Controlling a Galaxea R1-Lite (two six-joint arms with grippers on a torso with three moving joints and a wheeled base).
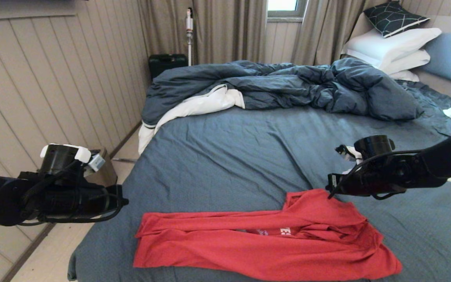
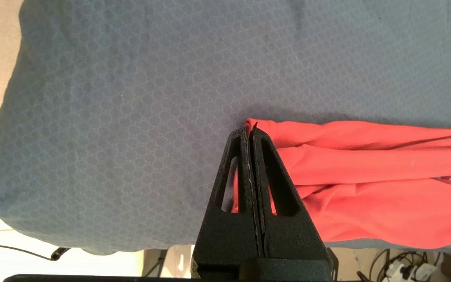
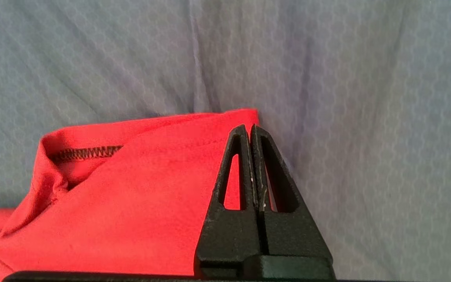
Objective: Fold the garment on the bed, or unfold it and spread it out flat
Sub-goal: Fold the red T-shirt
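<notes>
While the red T-shirt (image 1: pixel 264 243) lies folded lengthwise along the bed's (image 1: pixel 225 156) near edge, we hold both claws, left (image 2: pixel 250 131) and right (image 3: pixel 248 129), fully closed and empty above its ends.

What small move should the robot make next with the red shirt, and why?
Probably open both tools first. The left tool and the right tool are each shut and hold nothing, each above a far corner of the red shirt. The shirt lies folded lengthwise and a little rumpled on the bed, so neither corner can be gripped until the fingers part.
</notes>
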